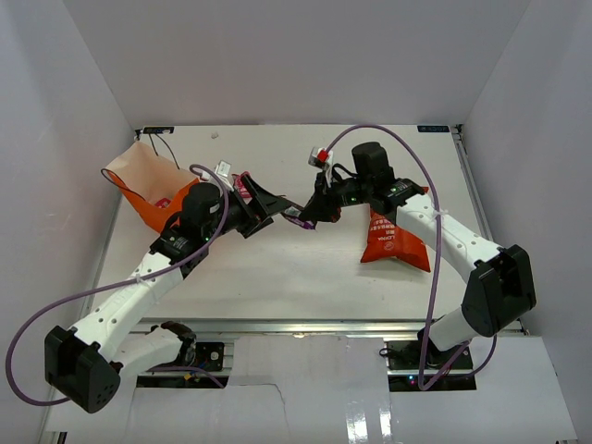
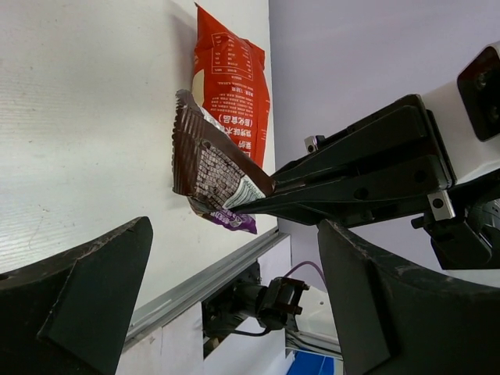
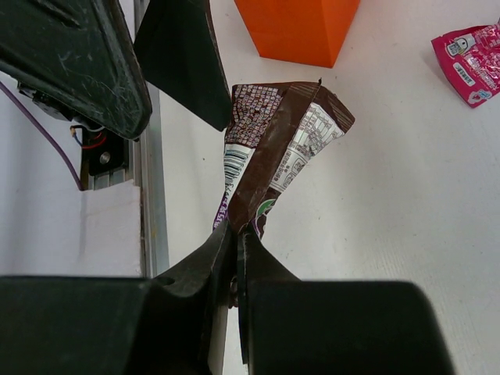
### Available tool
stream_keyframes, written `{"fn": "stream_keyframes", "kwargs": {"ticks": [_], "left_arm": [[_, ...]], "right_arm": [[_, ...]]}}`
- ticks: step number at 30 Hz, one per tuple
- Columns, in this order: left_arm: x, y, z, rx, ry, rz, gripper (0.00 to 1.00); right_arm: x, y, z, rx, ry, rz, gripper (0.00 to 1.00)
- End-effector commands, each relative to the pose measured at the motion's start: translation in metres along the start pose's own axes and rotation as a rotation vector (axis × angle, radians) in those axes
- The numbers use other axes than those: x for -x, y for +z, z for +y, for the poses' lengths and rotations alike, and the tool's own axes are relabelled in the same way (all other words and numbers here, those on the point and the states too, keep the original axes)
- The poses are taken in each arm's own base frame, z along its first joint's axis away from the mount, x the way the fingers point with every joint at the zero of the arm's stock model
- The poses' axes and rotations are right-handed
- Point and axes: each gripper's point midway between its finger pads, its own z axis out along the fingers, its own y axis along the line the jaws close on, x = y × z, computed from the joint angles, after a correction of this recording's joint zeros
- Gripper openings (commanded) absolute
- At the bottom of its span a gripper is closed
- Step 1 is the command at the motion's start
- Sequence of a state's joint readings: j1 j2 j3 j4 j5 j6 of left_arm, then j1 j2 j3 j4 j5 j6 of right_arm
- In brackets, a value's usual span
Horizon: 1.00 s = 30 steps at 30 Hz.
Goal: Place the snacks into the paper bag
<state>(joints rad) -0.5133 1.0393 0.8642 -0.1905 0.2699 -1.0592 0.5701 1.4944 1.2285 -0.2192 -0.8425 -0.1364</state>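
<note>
For a clean handover, the free end of the wrapper should be fully closed upon before the pinch is released. The dark brown sweet (image 3: 273, 148) is clamped by its tail in the right end effector (image 3: 236, 234), above the counter (image 1: 277, 277). The left end effector (image 1: 268, 211) is spread wide just beside it, empty. The paper bag (image 1: 153, 190) is set far left.

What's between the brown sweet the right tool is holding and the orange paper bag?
The open left tool sits on that line, facing the dark brown sweet pinched in the right tool. The paper bag lies beyond it at the table's far left. Nothing else visible blocks the way.
</note>
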Motion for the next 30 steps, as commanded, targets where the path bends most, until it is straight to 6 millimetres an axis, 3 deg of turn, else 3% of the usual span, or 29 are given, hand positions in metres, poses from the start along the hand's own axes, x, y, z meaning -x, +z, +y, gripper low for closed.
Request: {"fn": "stream_keyframes", "kwargs": {"ticks": [1, 16, 30], "left_arm": [[0.008, -0.004, -0.003, -0.007, -0.014, -0.068, 0.97], [0.012, -0.002, 0.013, 0.055, -0.072, -0.119, 0.94], [0.007, -0.005, 0.012, 0.034, -0.079, -0.107, 0.56]], "right_arm": [[0.031, -0.003, 0.019, 0.052, -0.07, -0.056, 0.08], [0.04, 0.009, 0.039, 0.117, -0.103, -0.058, 0.08], [0.038, 0.019, 0.028, 0.098, -0.1, -0.048, 0.09]]}}
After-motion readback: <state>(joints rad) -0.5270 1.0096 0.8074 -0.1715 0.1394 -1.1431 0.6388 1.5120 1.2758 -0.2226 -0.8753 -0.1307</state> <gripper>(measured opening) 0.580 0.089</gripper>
